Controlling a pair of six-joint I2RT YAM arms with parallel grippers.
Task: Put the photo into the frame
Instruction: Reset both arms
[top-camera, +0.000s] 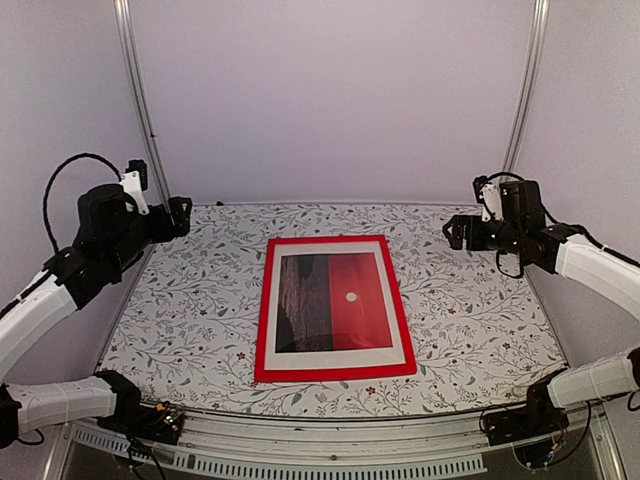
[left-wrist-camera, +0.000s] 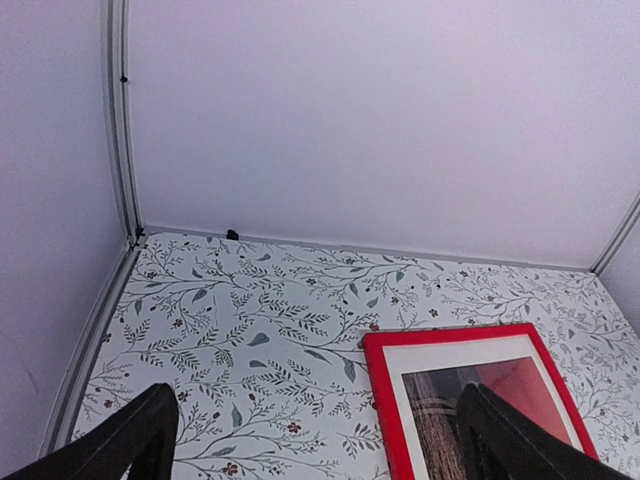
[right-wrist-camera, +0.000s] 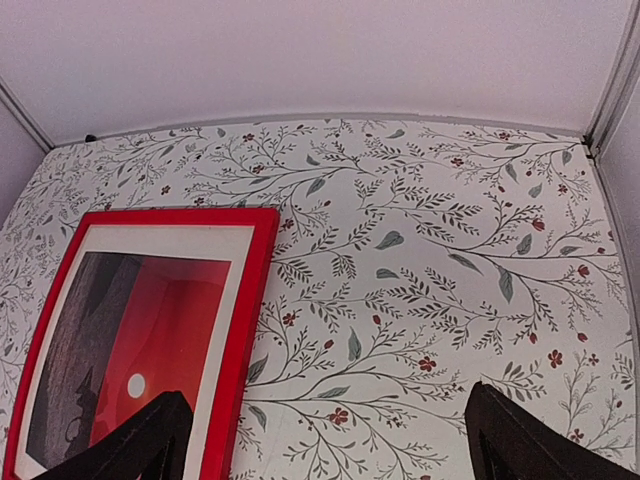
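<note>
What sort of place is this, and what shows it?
Probably a robot test booth: plain white walls, a table with a leafy patterned cover, and a left arm and right arm flanking a red frame.

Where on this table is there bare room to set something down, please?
The table is bare left and right of the frame, to both side edges, and in a strip between frame and back wall. The near strip is narrow.
</note>
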